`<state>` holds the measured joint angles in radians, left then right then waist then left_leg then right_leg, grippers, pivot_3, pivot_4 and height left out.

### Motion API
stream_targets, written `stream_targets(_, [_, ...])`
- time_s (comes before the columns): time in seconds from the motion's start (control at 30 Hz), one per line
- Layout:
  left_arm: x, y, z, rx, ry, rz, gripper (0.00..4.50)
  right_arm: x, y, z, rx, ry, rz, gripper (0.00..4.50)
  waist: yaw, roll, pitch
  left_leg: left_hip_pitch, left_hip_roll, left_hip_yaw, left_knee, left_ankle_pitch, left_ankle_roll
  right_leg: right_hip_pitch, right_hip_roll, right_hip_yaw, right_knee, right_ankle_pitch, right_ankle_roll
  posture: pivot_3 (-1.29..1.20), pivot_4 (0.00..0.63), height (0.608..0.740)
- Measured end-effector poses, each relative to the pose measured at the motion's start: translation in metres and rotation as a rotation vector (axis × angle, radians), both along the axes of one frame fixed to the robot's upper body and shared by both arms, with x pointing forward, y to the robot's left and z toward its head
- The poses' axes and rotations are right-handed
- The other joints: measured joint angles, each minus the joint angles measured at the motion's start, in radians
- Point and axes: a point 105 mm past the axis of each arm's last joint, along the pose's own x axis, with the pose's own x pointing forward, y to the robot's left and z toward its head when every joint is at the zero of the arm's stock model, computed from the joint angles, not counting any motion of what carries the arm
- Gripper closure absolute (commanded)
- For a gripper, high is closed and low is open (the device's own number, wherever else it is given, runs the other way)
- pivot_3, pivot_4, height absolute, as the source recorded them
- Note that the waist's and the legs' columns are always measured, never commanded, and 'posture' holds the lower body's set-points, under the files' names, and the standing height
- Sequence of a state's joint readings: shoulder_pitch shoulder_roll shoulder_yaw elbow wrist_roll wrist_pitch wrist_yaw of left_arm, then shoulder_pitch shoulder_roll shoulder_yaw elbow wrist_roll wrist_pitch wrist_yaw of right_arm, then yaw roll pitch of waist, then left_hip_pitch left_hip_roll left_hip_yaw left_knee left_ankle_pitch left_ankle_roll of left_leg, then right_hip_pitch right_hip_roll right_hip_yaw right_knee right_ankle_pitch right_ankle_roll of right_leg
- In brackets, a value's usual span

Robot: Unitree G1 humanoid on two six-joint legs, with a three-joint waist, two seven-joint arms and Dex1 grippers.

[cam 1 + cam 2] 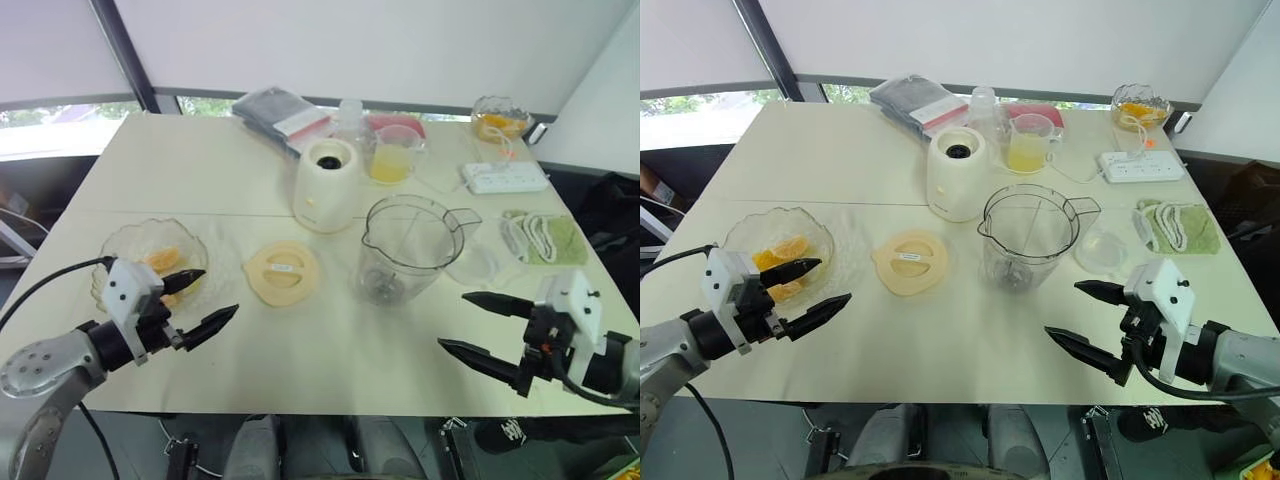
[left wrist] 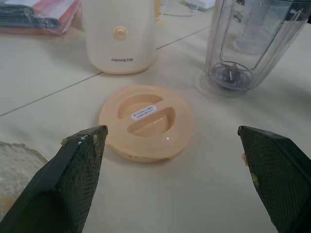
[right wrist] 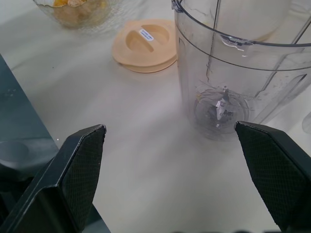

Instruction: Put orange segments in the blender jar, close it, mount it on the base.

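The left claw (image 1: 221, 290), lower left of the frame, is spread wide and holds nothing, one finger reaching over the near rim of the bowl (image 1: 122, 240), where the orange segments (image 1: 163, 260) lie. The right claw (image 1: 452, 320), lower right, is also wide and empty, well short of the jar (image 1: 405, 245). The jar stands upright at centre right of the bench (image 1: 330, 350), open-topped, blades bare at its bottom and no segment seen inside. The lid (image 1: 281, 272) lies flat between bowl and jar, and the base (image 1: 325, 185) stands just behind them. The main risk is probably in the pick. The segments look soft and wet, so a hard squeeze could burst one and a light one could let it slip out on the way across. A dropped piece would likely land on the lid or the bench. The left wrist view shows bits of pulp on the fingertips (image 2: 92, 138), so a segment may cling instead of falling into the jar. The bowl looks light, and a finger pressing on its rim could tip or slide it. Nothing steadies the jar, so an arm brushing its lip or spout could topple it toward the base.
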<state>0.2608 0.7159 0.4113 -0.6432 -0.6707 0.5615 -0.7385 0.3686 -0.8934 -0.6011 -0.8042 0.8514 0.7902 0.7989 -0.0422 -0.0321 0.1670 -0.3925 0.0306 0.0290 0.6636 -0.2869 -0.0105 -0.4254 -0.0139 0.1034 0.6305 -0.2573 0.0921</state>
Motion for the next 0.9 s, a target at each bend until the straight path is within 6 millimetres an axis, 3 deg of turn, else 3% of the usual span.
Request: stream_targets(0.9, [0.0065, -0.0075, -0.0042, -0.019, -0.035, -0.018, 0.00, 0.0087, 0.0053, 0.0024, 0.005, -0.024, -0.015, 0.04, -0.001, 0.000, 0.000, 0.000, 0.000, 0.000, 0.000, 0.000, 0.000, 0.000, 0.001, 0.000, 0.001, 0.000, 0.000, 0.00, 0.150, 0.740])
